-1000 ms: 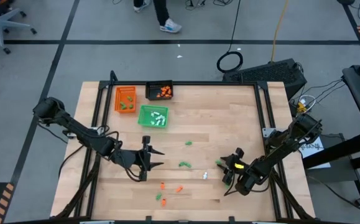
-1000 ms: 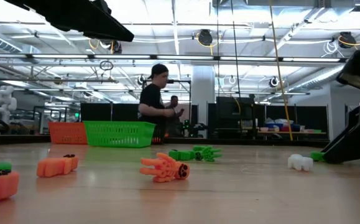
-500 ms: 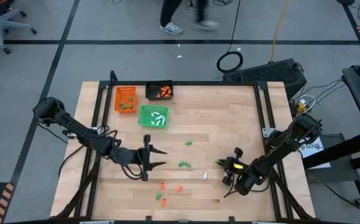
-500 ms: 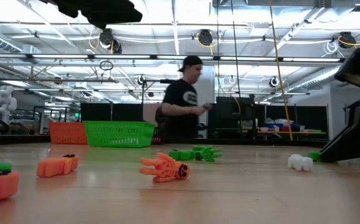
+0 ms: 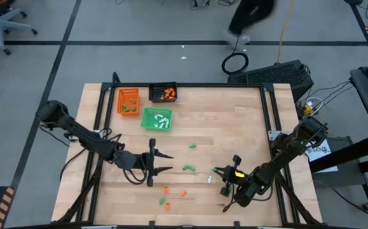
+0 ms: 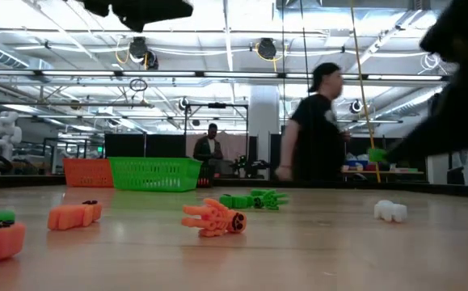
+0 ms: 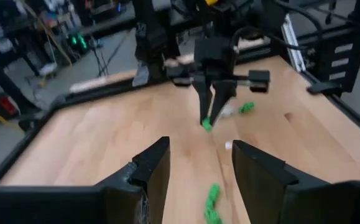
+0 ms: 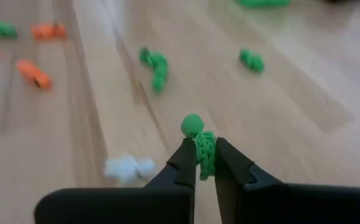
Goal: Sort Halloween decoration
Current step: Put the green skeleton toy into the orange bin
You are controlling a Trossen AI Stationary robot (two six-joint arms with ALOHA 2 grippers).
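Note:
Tiny Halloween decoration pieces lie loose on the table: green ones (image 5: pixel 188 168) (image 5: pixel 192 147), a white one (image 5: pixel 209 179) and orange ones (image 5: pixel 166 189) (image 5: pixel 183 193). My right gripper (image 5: pixel 218 170) is at the table's near right, shut on a green piece (image 8: pixel 199 146) that hangs above the wood (image 6: pixel 377 153). My left gripper (image 5: pixel 166 162) hovers open left of the centre, with nothing between its fingers (image 7: pixel 195 168). It points at the right gripper (image 7: pixel 212 115). My right gripper pinches the green piece's lower part (image 8: pixel 204 163) between its two fingertips. The piece's round end (image 8: pixel 192 124) sticks out past the tips. The fingers slant downward, toward the table's left. The piece is lifted clear of the table.
An orange tray (image 5: pixel 128 101), a black tray (image 5: pixel 163 93) and a green tray (image 5: pixel 157 119) stand at the far left, each holding pieces. Another green piece (image 5: pixel 167 205) lies near the front edge. A person (image 6: pixel 314 133) walks beyond the far edge.
My right gripper has taken hold of a green piece that lay on the table. It has risen and gone toward the table's left edge, and the piece is now lifted clear. The person behind the table has walked to the right.

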